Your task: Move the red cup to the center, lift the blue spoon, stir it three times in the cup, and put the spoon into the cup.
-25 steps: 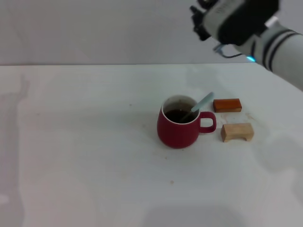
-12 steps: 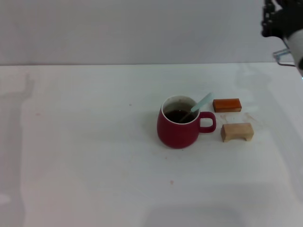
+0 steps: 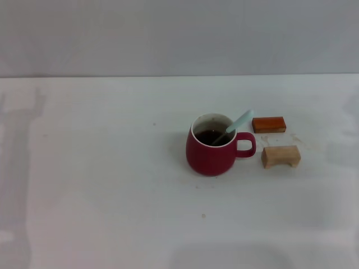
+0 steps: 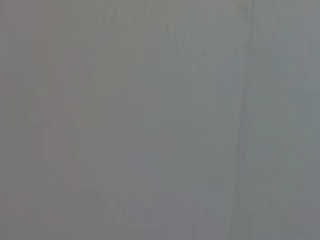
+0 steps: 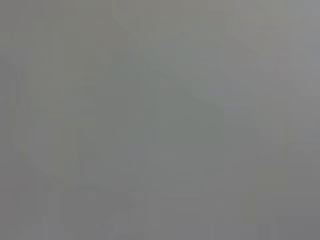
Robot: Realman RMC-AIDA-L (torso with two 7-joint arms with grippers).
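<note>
White tabletop point(image 3: 101, 185) is filling most of the head view, with a plain pale wall point(image 3: 168, 33) running behind it. One rounded dark red ceramic cup point(image 3: 212, 151) is standing upright near the middle of the table, a little toward the robot's right, its loop handle pointing right and dark liquid showing inside its white interior. One slim blue spoon point(image 3: 238, 123) is leaning in the cup, its metal bowl end sinking into the liquid and hard to make out, its pale blue handle sticking out over the rim up and to the right. Two small blocks are lying just to the right of the cup, apart from it: one orange-brown rectangular block point(image 3: 268, 124) farther back, and one pale wooden bridge-shaped block point(image 3: 280, 156) nearer, beside the handle. Neither gripper is appearing in any view, so whether they are released or clenched cannot be told. Both wrist views are showing only a flat grey surface.
</note>
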